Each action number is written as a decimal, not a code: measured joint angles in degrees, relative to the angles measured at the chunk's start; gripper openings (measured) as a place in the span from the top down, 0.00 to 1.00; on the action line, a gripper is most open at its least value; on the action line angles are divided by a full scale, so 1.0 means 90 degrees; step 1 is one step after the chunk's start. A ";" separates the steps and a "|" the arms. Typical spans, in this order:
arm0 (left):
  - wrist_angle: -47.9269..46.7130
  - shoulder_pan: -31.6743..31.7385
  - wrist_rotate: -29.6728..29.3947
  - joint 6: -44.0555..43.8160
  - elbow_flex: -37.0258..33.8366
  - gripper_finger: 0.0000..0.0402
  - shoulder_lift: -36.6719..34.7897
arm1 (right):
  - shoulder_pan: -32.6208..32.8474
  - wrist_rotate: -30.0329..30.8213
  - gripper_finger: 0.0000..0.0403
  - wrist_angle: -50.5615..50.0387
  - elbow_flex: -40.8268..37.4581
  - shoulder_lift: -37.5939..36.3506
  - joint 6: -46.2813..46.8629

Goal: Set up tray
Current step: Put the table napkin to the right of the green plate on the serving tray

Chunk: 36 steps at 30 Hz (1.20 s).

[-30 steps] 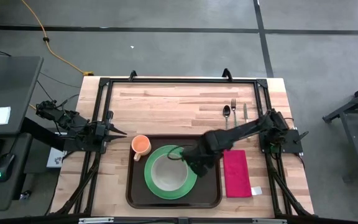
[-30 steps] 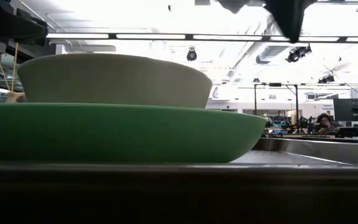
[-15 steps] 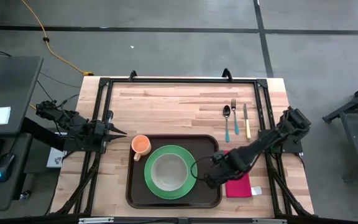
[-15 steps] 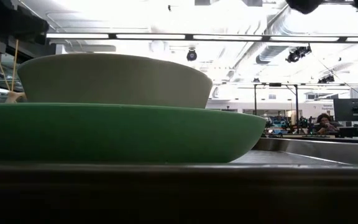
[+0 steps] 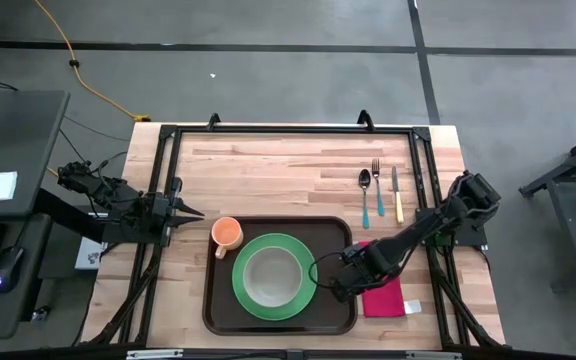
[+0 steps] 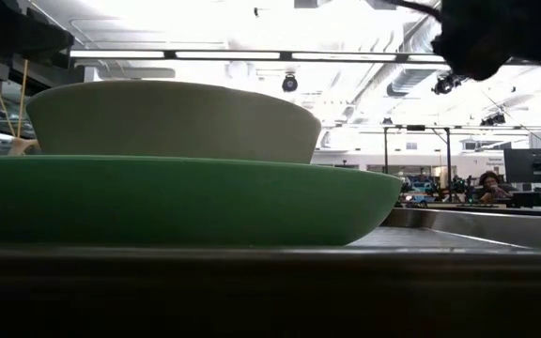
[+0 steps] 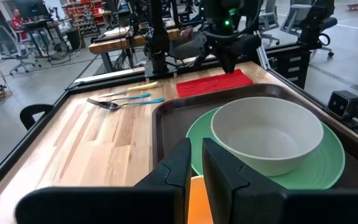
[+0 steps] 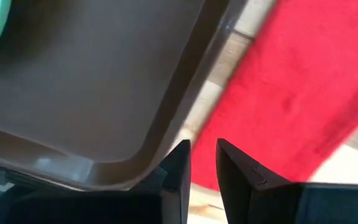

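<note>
Tray [image 5: 216, 308] was dark brown plastic w/ rounded corners, raised rim (no readable labels). Right fingers [image 8: 241, 171] nearly together, empty, at its edge; left fingers [image 7: 225, 168] likewise.

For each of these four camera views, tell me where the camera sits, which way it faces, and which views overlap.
High view: overhead, facing straight down on the tray, green plate, both arms.
Low view: table height, facing level across the plate and bowl into the room; a dark arm part at top right.
Left wrist view: on the left arm, facing over the tray toward the red napkin; own fingers below.
Right wrist view: on the right arm, facing down at the tray corner and napkin; own fingers below.
Shared: both wrist views show tray and napkin.
</note>
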 joint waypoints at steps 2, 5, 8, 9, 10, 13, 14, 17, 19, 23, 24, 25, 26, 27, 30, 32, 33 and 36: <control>0.0000 -0.0002 0.0000 -0.0003 0.0000 0.83 0.0001 | -0.0018 -0.0021 0.87 0.0211 -0.0165 0.0000 0.0005; 0.0000 -0.0002 -0.0002 -0.0003 0.0000 0.83 -0.0001 | -0.0023 -0.0074 0.87 0.0301 -0.0391 0.0000 0.0054; 0.0000 -0.0001 -0.0006 -0.0002 0.0000 0.83 0.0000 | -0.0036 0.0001 0.87 0.0357 -0.0549 0.0000 0.0087; 0.0000 -0.0001 -0.0007 -0.0003 0.0000 0.83 -0.0001 | -0.0051 -0.0010 0.87 0.0388 -0.0579 0.0000 0.0085; 0.0002 -0.0002 -0.0007 -0.0003 0.0000 0.83 0.0000 | -0.0065 -0.0010 0.87 0.0427 -0.0602 0.0000 0.0060; 0.0007 -0.0002 -0.0025 -0.0003 0.0000 0.83 -0.0002 | -0.0119 0.0011 0.87 0.0624 -0.0707 0.0000 0.0010; 0.0008 0.0001 -0.0044 -0.0006 0.0000 0.83 -0.0001 | -0.0134 0.0023 0.87 0.0692 -0.0753 0.0000 0.0004; 0.0012 0.0000 -0.0051 -0.0011 0.0000 0.83 -0.0002 | -0.0171 0.0052 0.87 0.0834 -0.0895 0.0000 -0.0007; 0.0012 0.0000 -0.0053 -0.0012 0.0000 0.83 0.0000 | -0.0196 0.0041 0.86 0.0850 -0.0995 0.0000 -0.0004; 0.0015 0.0001 -0.0066 -0.0016 0.0000 0.83 -0.0002 | -0.0236 -0.0066 0.85 0.1059 -0.1226 0.0002 0.0011; 0.0015 -0.0002 -0.0066 -0.0018 0.0000 0.83 0.0001 | -0.0242 -0.0120 0.85 0.1157 -0.1292 0.0002 0.0017; 0.0015 0.0001 -0.0066 -0.0018 0.0000 0.83 0.0000 | -0.0244 -0.0127 0.84 0.1208 -0.1341 0.0005 0.0015; 0.0015 0.0001 -0.0066 -0.0022 0.0000 0.83 -0.0001 | -0.0244 -0.0111 0.84 0.1267 -0.1385 0.0006 0.0015; 0.0015 0.0001 -0.0066 -0.0025 0.0000 0.83 -0.0002 | -0.0247 -0.0088 0.84 0.1323 -0.1427 0.0006 0.0017; 0.0015 0.0001 -0.0066 -0.0025 0.0000 0.83 0.0000 | -0.0246 -0.0101 0.84 0.1397 -0.1540 0.0007 0.0017; 0.0015 0.0001 -0.0067 -0.0031 0.0000 0.83 -0.0002 | -0.0244 -0.0163 0.84 0.1417 -0.1618 0.0006 0.0026; 0.0015 0.0001 -0.0080 -0.0041 0.0000 0.83 -0.0002 | -0.0244 -0.0186 0.84 0.1422 -0.1651 0.0007 0.0065; 0.0015 0.0001 -0.0134 -0.0081 0.0000 0.83 0.0001 | -0.0247 -0.0278 0.85 0.1461 -0.1724 0.0007 0.0134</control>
